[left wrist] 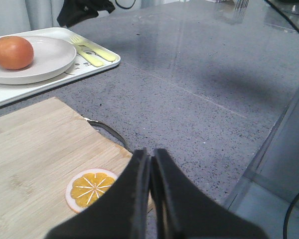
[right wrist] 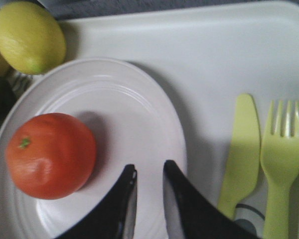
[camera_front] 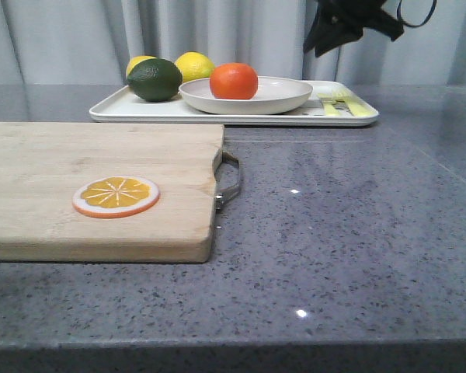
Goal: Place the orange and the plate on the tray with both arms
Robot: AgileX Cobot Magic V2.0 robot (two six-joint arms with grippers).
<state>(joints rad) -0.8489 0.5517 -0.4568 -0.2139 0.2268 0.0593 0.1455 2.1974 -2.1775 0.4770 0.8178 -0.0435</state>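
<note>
The orange [camera_front: 234, 81] [left wrist: 12, 52] [right wrist: 51, 155] rests in the off-white plate [camera_front: 283, 97] [left wrist: 55, 57] [right wrist: 114, 99]. The plate stands on the white tray [camera_front: 140, 109] [left wrist: 109, 60] [right wrist: 214, 50] at the back of the table. My right gripper [camera_front: 330, 39] [right wrist: 149, 172] hangs above the plate's right side, open a little, with nothing between its fingers. Shut and empty, my left gripper [left wrist: 150, 154] hovers over the right end of the cutting board, far from the tray. It does not show in the front view.
A wooden cutting board [camera_front: 101, 179] with a metal handle [camera_front: 229, 180] fills the near left and carries an orange slice disc [camera_front: 116, 196] [left wrist: 91, 187]. On the tray are two lemons [camera_front: 194, 66], a dark green fruit [camera_front: 154, 79], and a yellow knife and fork [camera_front: 342, 102] [right wrist: 281, 159].
</note>
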